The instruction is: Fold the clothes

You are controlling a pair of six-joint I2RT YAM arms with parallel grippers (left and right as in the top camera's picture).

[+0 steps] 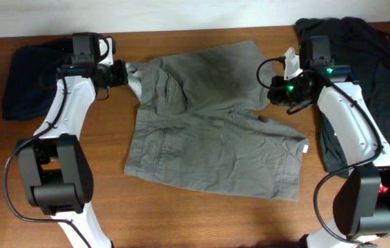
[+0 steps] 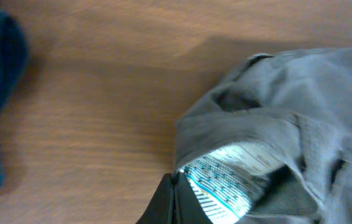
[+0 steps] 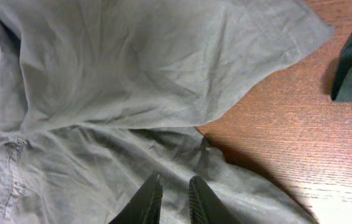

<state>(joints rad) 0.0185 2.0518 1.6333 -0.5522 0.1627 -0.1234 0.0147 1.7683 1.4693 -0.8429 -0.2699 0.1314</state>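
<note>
The shorts (image 1: 209, 131) lie spread flat at the centre of the table (image 1: 202, 213), one leg folded over toward 1 o'clock. At their 10 o'clock corner the left gripper (image 1: 120, 73) is pinched onto the bunched waistband, with the striped lining (image 2: 226, 180) showing beside its finger. The right gripper (image 1: 275, 89) hovers over the 2 o'clock edge, its fingers (image 3: 150, 200) a narrow gap apart and gripping nothing. A navy garment (image 1: 29, 83) sits at the table's 10 o'clock and a dark heap (image 1: 381, 62) at 2 o'clock
</note>
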